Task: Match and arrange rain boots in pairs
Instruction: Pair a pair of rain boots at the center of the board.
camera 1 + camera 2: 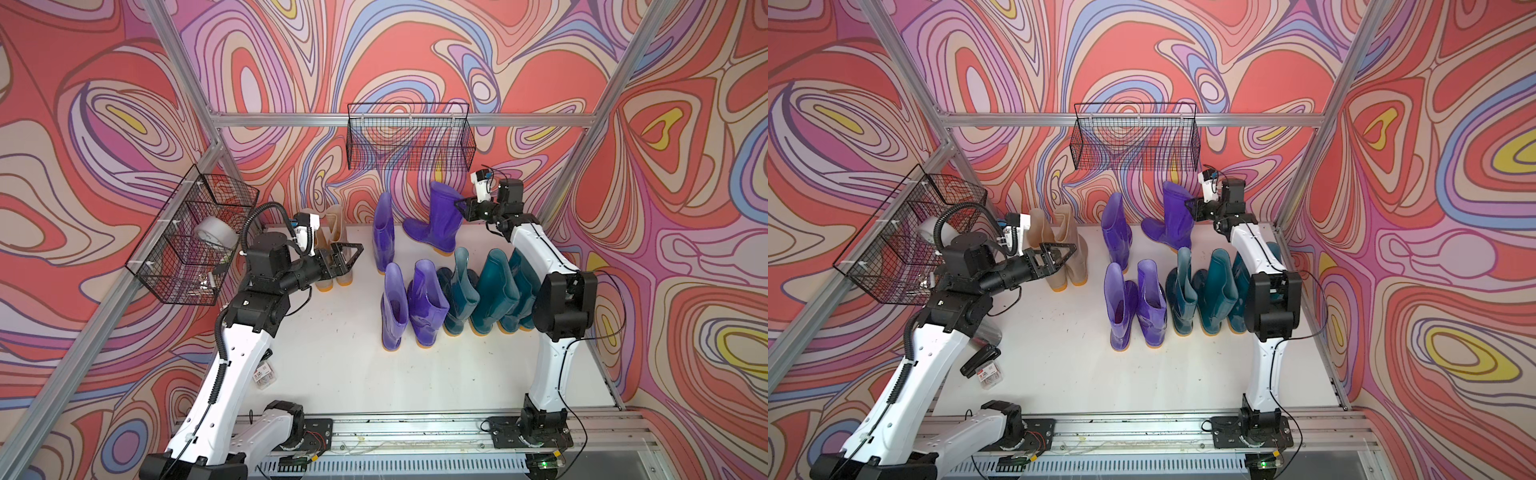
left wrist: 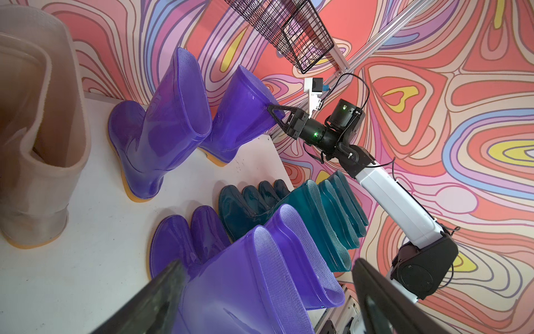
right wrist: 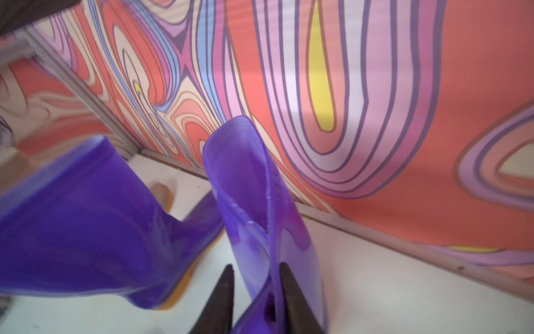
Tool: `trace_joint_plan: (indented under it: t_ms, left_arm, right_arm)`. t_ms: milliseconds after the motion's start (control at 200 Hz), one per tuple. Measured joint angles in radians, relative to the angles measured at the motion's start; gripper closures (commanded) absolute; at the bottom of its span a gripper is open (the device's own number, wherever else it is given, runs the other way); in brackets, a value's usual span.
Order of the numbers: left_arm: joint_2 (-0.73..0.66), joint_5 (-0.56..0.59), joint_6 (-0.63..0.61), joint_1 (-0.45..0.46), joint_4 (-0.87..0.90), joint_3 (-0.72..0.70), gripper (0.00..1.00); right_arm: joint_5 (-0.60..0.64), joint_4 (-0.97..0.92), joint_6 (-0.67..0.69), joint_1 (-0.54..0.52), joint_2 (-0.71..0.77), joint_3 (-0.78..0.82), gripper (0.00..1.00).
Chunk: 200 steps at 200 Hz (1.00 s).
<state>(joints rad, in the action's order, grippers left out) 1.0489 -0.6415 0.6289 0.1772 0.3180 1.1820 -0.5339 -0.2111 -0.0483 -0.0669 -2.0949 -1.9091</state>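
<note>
Right gripper jaws are pinched on the cuff of a purple boot that stands at the back of the white table, close to the rear wall. Its toe points toward a second purple boot just beside it. Left gripper jaws gape wide apart in front of the beige pair. I see two more purple boots side by side at mid-table, with the teal boots packed in a row on the right arm's side. Swirl-patterned walls in red, pink and lilac close in three sides. One wire basket hangs on the rear wall. A side basket on the left wall holds a tape roll.
</note>
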Motion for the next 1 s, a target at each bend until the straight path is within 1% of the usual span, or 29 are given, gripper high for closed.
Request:
trace_joint_plan:
  t_ms: [55,140,240,366,531,611,766,1001]
  left_arm:
    - [0.0,0.003,-0.002,0.0,0.0,0.0,0.07]
    - [-0.002,0.008,-0.007,0.0,0.003,0.0,0.07]
    - [-0.009,0.011,-0.007,0.0,0.005,0.0,0.07]
    - [-0.025,0.01,0.004,0.0,-0.001,-0.005,0.07]
    - [-0.07,0.011,0.012,0.0,0.0,-0.049,0.07]
    - [-0.085,0.011,0.011,0.0,0.003,-0.053,0.07]
    - [-0.113,0.015,0.006,0.0,0.007,-0.053,0.07]
    - [-0.13,0.016,0.0,0.0,0.018,-0.054,0.07]
  right_arm:
    - [0.017,0.008,0.0,-0.017,0.011,0.019,1.0]
    - [0.066,0.018,-0.022,-0.046,0.027,0.037,1.0]
    - [0.163,0.022,-0.079,-0.098,0.046,0.043,1.0]
    - [0.299,0.013,-0.156,-0.197,0.06,0.04,1.0]
    - [0.416,-0.05,-0.249,-0.311,0.04,-0.039,1.0]
    - [0.452,-0.077,-0.277,-0.343,0.01,-0.09,1.0]
    - [0.509,-0.103,-0.312,-0.384,-0.022,-0.13,1.0]
    - [0.523,-0.112,-0.389,-0.397,-0.042,-0.162,1.0]
